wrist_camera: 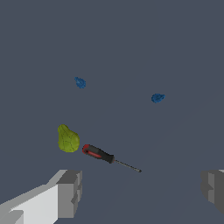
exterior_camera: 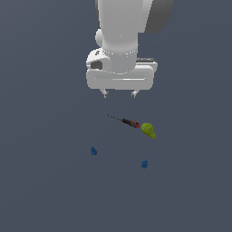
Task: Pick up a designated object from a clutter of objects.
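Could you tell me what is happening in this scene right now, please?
A Franka arm hangs above a few small items on a dark surface, its gripper open and holding nothing. Below the fingers lies a slim screwdriver with a black-and-red handle, the thing to be picked up. A yellow-green pear-shaped lump sits close by the handle end. Two tiny blue pieces lie farther off, apart from each other. Nothing has been grasped yet.

Four loose items on the floor. One screwdriver (exterior_camera: 125, 121) (wrist_camera: 105, 155), black-and-red handle, thin shaft. One pear lump (exterior_camera: 148, 130) (wrist_camera: 68, 139), yellow-green. Two blue pieces: one (exterior_camera: 94, 151) (wrist_camera: 158, 98), another (exterior_camera: 144, 163) (wrist_camera: 80, 82). One arm (exterior_camera: 124, 31) with one gripper (exterior_camera: 120, 94), two fingers (wrist_camera: 70, 192). Counts match in both views.
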`<control>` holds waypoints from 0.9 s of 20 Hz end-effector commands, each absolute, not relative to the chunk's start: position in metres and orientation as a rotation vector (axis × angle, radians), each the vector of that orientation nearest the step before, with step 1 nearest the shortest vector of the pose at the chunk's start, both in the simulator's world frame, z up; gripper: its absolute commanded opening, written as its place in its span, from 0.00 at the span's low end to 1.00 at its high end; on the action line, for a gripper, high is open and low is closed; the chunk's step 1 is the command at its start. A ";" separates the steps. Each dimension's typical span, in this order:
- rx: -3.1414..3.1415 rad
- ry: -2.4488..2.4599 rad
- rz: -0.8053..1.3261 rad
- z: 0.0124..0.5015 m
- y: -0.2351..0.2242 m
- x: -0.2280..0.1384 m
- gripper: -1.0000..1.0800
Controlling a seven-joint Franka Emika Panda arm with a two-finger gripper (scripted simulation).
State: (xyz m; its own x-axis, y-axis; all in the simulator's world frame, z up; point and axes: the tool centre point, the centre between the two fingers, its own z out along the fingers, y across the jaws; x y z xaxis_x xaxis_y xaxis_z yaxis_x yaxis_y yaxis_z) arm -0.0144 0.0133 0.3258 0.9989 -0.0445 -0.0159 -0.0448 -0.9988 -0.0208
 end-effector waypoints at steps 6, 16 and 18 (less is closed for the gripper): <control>-3.126 0.086 0.010 0.328 -0.001 -0.011 0.96; -3.133 0.106 -0.007 0.331 -0.017 -0.008 0.96; -3.135 0.086 -0.007 0.327 -0.017 -0.008 0.96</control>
State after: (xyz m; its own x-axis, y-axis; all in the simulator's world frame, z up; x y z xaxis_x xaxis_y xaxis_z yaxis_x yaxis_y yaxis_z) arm -0.0079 -0.0174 0.3297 0.9980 -0.0633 0.0048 -0.0633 -0.9980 -0.0067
